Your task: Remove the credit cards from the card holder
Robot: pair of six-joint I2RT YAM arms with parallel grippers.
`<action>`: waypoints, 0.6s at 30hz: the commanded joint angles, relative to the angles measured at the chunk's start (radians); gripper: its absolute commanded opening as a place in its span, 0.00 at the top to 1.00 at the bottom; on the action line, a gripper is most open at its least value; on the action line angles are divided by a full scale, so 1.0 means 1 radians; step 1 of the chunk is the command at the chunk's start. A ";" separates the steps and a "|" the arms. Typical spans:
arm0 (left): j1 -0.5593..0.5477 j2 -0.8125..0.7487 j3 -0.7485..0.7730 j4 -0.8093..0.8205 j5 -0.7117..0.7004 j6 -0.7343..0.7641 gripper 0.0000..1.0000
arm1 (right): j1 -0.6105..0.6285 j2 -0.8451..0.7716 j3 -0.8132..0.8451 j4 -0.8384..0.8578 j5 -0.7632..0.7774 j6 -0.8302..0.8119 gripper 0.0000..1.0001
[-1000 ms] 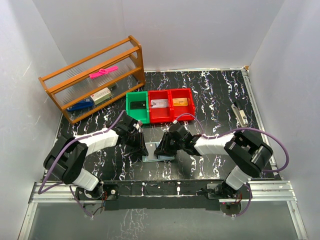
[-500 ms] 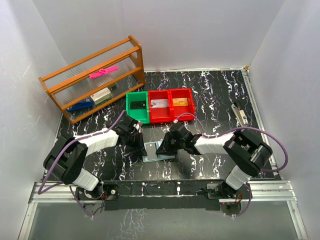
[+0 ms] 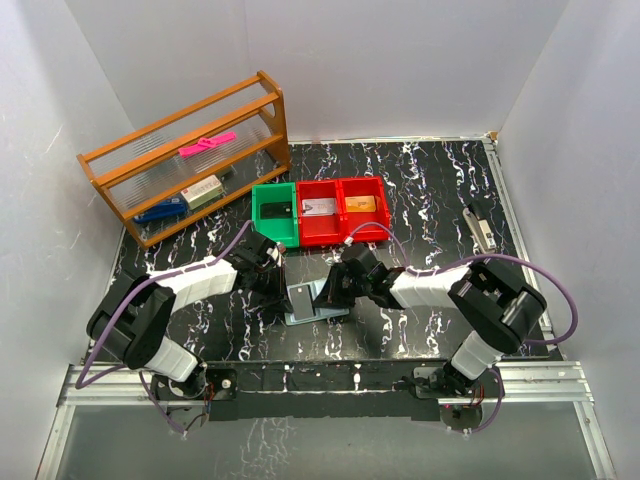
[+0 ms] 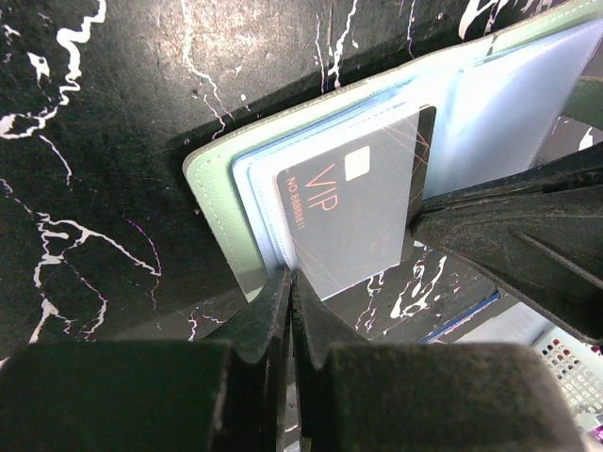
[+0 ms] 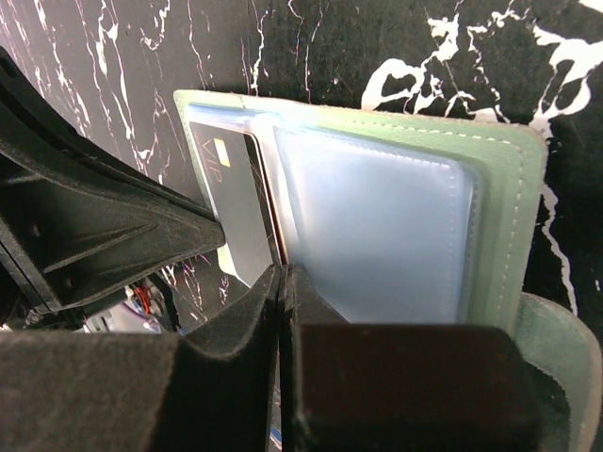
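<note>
The card holder (image 3: 318,312) lies open on the black marbled table between my two arms, pale green edging (image 4: 212,198) around clear blue-grey sleeves (image 5: 377,217). A grey credit card (image 4: 353,221) printed VIP sticks partly out of a sleeve and lies nearly flat (image 3: 300,298). My left gripper (image 4: 290,280) is shut on the card's lower corner, coming from the left (image 3: 284,292). From the right (image 3: 322,296), my right gripper (image 5: 283,268) is shut on the edge of a sleeve right beside the card (image 5: 236,217). Its black fingers (image 4: 499,235) crowd the card's right side.
Behind the holder stand a green bin (image 3: 275,212) and two red bins (image 3: 345,208) with cards inside. A wooden rack (image 3: 190,165) with small items is at the back left. A small grey object (image 3: 481,228) lies at the far right.
Both grippers have closed, from partly open to shut. The grey card lies nearly flat between them, and the right gripper has stayed in place.
</note>
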 commanded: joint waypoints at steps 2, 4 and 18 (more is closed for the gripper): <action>-0.017 -0.036 -0.001 -0.035 -0.001 -0.007 1.00 | 0.010 -0.076 0.029 -0.023 0.055 -0.008 1.00; -0.017 -0.045 0.003 -0.043 -0.013 -0.009 1.00 | 0.010 -0.103 0.027 -0.081 0.121 -0.007 1.00; -0.017 -0.065 0.000 -0.034 -0.017 -0.011 1.00 | -0.001 -0.030 0.051 -0.051 0.004 -0.034 0.84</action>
